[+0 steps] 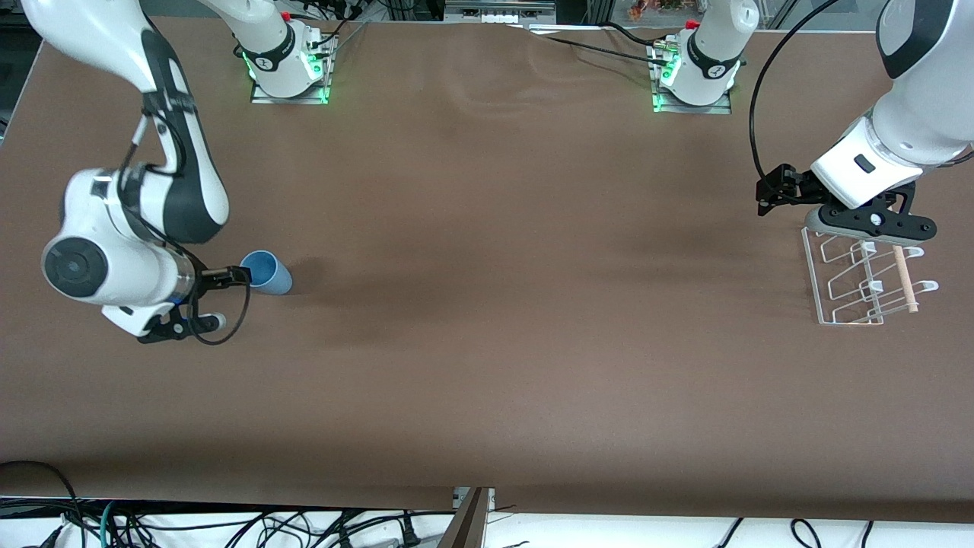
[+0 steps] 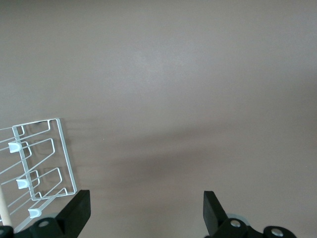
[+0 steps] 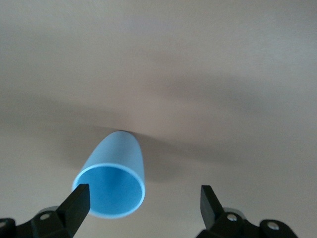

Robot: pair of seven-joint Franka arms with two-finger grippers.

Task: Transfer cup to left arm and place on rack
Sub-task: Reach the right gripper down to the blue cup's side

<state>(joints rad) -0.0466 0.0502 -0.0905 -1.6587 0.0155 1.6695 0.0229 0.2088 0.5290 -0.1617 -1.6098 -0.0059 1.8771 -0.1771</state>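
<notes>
so your cup [image 1: 268, 272] is sitting on the brown counter [image 1: 487, 320] out at the right arm's end, and from the right wrist view [image 3: 113, 183] you can see straight into its open mouth, as it's standing upright with that camera looking down at it. the right claw [image 1: 242, 275] is low and right up at the cup's rim. its fingers [image 3: 77, 201] are spread wide, one of them just at the edge of the rim and the other well off to the side with bare counter between. nothing is gripped there, the cup isn't between the fingers, it's only beside one.

your left claw [image 1: 775, 192] hangs up in the air at the left arm's end, by the edge of the rack [image 1: 860, 281] that faces the bases. in the left wrist view its fingers [image 2: 214, 208] are also spread apart with nothing between them but counter, and the rack's white wire loops [image 2: 37, 163] show at the edge of that shot. the rack stands on the counter with its wooden dowel [image 1: 905, 280] lying along the top, nothing hanging on it. cup and rack are well apart, at opposite ends of the counter.
</notes>
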